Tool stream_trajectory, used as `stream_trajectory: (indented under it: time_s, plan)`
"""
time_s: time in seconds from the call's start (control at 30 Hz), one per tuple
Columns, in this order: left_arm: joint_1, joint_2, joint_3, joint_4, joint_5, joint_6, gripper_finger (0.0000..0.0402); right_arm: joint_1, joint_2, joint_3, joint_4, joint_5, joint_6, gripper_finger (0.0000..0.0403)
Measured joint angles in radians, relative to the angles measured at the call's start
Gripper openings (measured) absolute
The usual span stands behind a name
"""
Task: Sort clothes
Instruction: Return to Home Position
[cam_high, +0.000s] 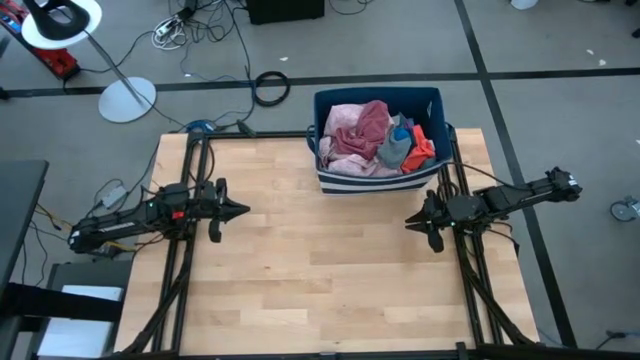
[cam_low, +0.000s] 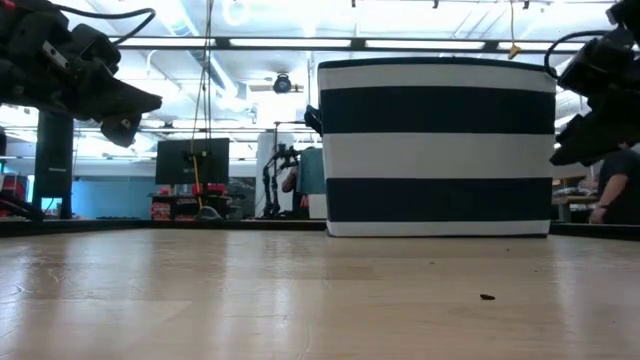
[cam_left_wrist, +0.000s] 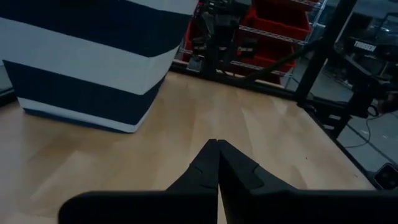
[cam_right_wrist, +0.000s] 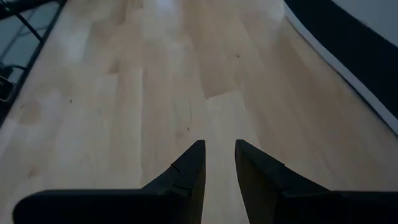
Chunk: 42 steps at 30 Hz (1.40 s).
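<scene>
STATUS: clothes lie heaped inside the striped bin, at the table's far edge, right of centre. Pink is on the heap's left, with grey, blue & red-orange on its right. No garment shows on the table in any view. Sorting is judged complete, w/ only the move to rest pose outstanding. One small dark speck lies on the boards, too small to identify.

LEFT: left gripper has its fingers closed tip to tip, nothing held. It hangs above the boards at the table's left side, pointing inward, well apart from the bin.

RIGHT: right gripper has its fingers a narrow slit apart, nothing held. It hangs above the boards at the right side, pointing inward, near the bin's front right corner but not touching it.

RECOMMENDATIONS (judgement only):
- Retract each arm along its own side. Do not sweep across the centre, where the two tips face each other
- Right arm: draw back and away from the bin before any turn, so the wall isn't clipped & the load isn't tipped
- Keep height off the boards throughout
- Both grippers are empty, so no release is needed. Close the right one only if the rest pose req. it
</scene>
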Motion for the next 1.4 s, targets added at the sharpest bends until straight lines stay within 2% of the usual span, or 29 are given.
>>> stream_trajectory:
  time_s: [0.4, 0.87, 1.4]
  plan:
    - [0.000, 0.000, 0.000, -0.001, -0.010, -0.029, 0.0007, 0.002, 0.000, 0.000, 0.054, 0.008, -0.001, 0.0089]
    - [0.000, 0.000, -0.002, -0.001, -0.089, 0.086, 0.0007, 0.002, 0.000, 0.000, 0.029, 0.014, -0.001, 0.0089]
    - [0.000, 0.000, -0.004, 0.005, -0.115, 0.054, 0.0007, 0.002, 0.000, 0.000, 0.148, 0.008, 0.000, 0.0089]
